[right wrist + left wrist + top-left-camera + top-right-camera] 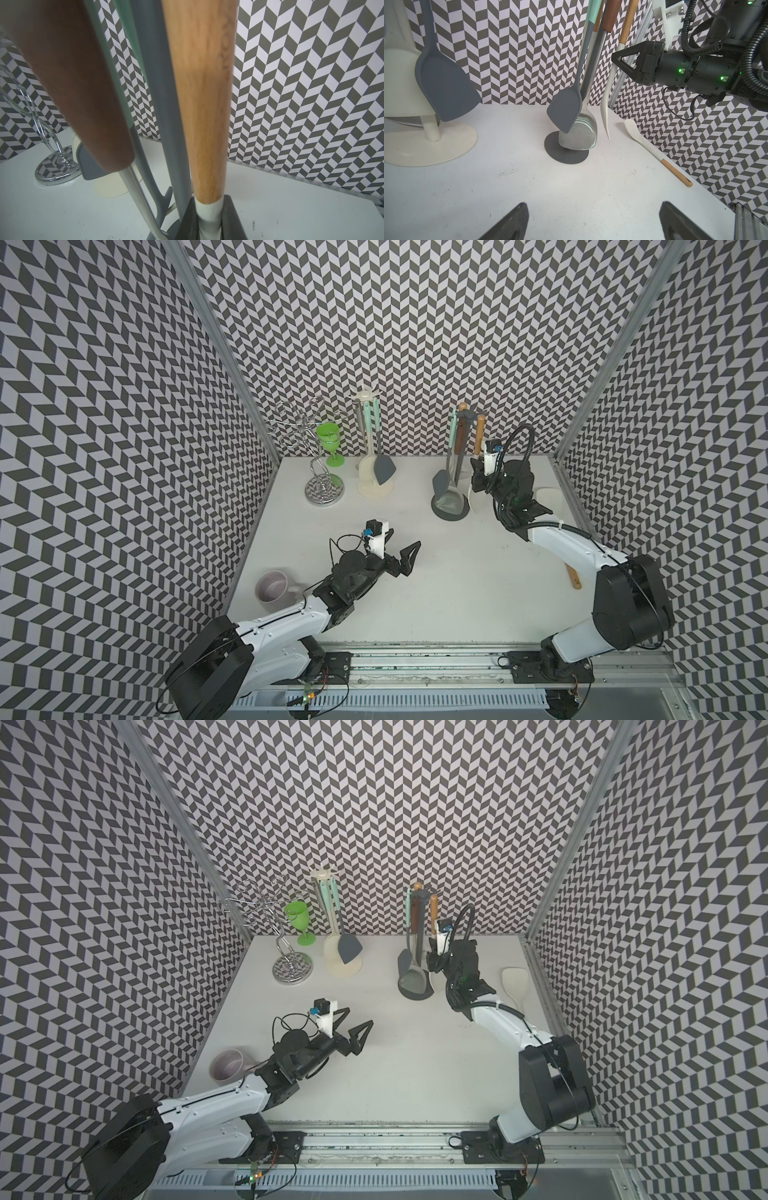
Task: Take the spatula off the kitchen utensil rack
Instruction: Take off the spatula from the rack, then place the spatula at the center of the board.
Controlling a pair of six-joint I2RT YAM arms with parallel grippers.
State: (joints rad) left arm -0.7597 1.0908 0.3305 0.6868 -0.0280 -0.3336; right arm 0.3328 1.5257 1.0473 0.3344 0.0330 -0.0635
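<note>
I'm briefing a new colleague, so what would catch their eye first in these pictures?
The right gripper, jaws clamped on the white neck of the wooden-handled spatula hanging on the dark grey rack, back right of the table. Then the left gripper, jaws wide open, hovering over the table's middle.

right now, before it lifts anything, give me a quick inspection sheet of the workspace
surface: white table, faint scuffs
job's things: white spatula with wooden handle hangs on the grey rack, beside a grey spatula and a steel turner
clutter: cream rack, wire glass holder, green goblet, mug, loose white spatula lying near the right edge
grippers: right gripper shut on the hanging spatula's white neck; left gripper open, over the table
cables: black hose arches over the right wrist
surroundings: chevron walls, metal rail in front
</note>
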